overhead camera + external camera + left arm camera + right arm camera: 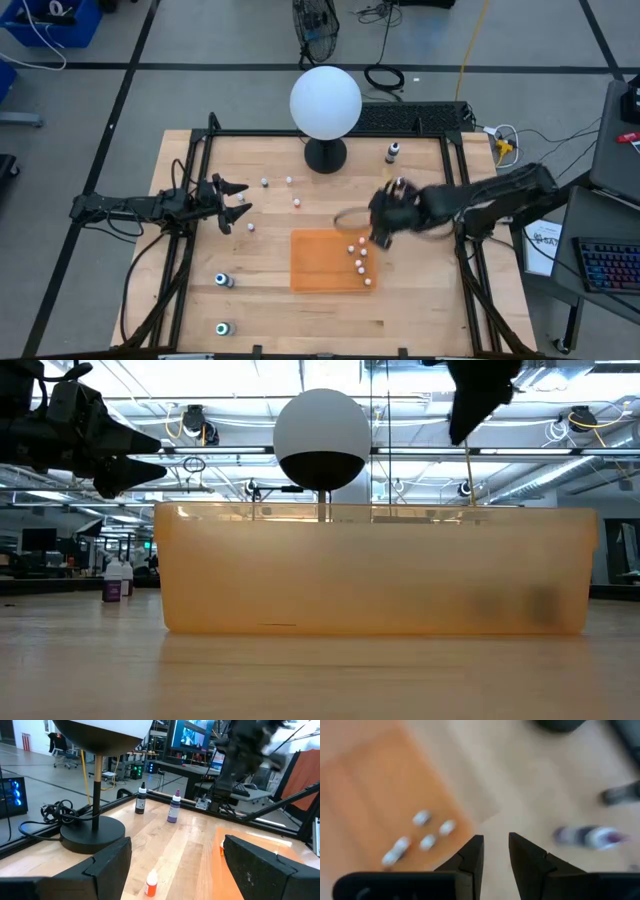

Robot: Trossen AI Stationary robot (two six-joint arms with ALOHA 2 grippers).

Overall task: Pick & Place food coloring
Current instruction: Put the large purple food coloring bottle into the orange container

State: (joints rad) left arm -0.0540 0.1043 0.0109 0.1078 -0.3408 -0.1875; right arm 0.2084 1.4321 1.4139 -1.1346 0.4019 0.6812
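Note:
Several tiny white-capped food coloring bottles (358, 265) lie in the deep orange bin (320, 262), near its right edge; the right wrist view shows them too (427, 841). More bottles are scattered on the wooden table: a few near the globe lamp (289, 181), two at the near left (222, 281), a dark one at the back (392, 152). My right gripper (385, 225) hangs above the bin's far right corner, pointing steeply down, its fingers (472, 852) a narrow gap apart with nothing between them. My left gripper (235, 205) waits at the left, level, open and empty (175, 865).
A big white globe lamp (325, 102) on a black base (325, 155) stands at the table's far middle. A purple bottle (590, 836) stands on the wood beside the bin. An orange bottle (151, 884) stands just ahead of my left gripper. Black frame rails border the table.

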